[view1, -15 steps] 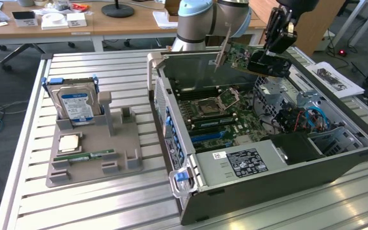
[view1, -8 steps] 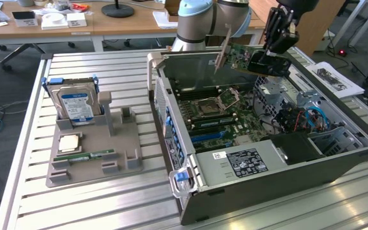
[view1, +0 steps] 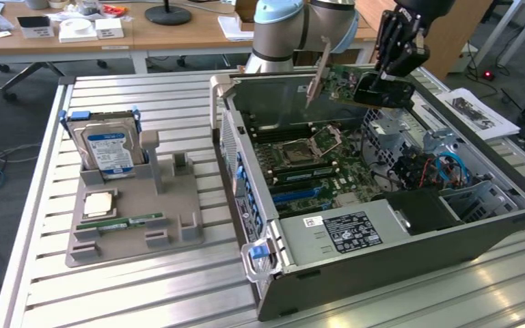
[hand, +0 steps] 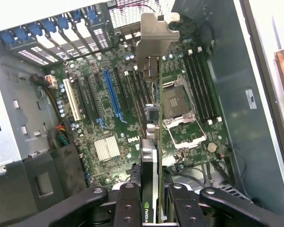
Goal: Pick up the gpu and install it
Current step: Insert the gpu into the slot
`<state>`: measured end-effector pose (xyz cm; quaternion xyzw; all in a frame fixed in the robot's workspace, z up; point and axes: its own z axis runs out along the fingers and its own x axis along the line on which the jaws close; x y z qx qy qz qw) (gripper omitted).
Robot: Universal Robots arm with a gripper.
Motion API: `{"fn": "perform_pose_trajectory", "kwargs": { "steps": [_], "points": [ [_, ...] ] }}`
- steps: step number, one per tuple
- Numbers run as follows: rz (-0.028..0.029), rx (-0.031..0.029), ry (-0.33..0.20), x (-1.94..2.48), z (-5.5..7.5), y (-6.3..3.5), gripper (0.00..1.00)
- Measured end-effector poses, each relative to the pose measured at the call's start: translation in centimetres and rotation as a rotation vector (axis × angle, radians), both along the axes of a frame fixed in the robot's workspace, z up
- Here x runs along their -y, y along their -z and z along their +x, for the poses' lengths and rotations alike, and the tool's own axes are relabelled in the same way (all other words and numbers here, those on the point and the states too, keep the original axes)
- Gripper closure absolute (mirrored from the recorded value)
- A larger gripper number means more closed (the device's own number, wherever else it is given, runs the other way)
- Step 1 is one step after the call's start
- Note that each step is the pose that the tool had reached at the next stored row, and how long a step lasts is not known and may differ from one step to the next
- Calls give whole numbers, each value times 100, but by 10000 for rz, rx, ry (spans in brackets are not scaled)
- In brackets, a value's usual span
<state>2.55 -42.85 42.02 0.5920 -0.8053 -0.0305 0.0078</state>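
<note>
My gripper (view1: 398, 63) is shut on the gpu (view1: 343, 80), a green card with a black cooler block and a silver end bracket. It hangs in the air over the far end of the open computer case (view1: 481, 236). In the wrist view the gpu (hand: 152, 118) is seen edge-on, its silver bracket (hand: 154, 35) farthest from the camera. There my gripper (hand: 152, 208) clamps the card between its black fingers (hand: 128, 205). Below lies the motherboard (hand: 109, 142) with a long blue slot (hand: 112, 94). The card is above the board and touches nothing.
On the exterior view's left a grey holder tray (view1: 176, 225) carries a hard drive (view1: 107, 147), a processor chip (view1: 98, 203) and a memory stick (view1: 121, 222). A power supply (view1: 344, 232) fills the case's near end. Blue cables (view1: 450, 167) sit by the drive bays.
</note>
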Motion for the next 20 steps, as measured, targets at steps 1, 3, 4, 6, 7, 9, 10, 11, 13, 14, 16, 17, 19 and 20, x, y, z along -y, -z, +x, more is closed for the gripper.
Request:
{"fn": "perform_pose_trajectory", "kwargs": {
  "steps": [1,3,4,6,7,9,10,11,13,14,16,17,19,20],
  "points": [
    [0,1,-80,0,0,0,73],
    [0,1,-263,0,0,0,73],
    [0,2,-356,0,0,0,73],
    [0,2,-559,0,0,0,73],
    [1,2,-671,0,0,0,73],
    [0,2,-909,0,0,0,73],
    [0,2,-1032,0,0,0,73],
    [1,2,-1169,0,0,1,73],
    [0,2,-1426,0,0,1,73],
    [1,2,-1560,0,0,1,73],
    [0,3,-1844,0,0,1,73],
    [0,2,-1988,0,0,1,73],
    [0,2,-2287,0,0,1,73],
    [0,2,-2434,0,0,1,73]
  ]
}}
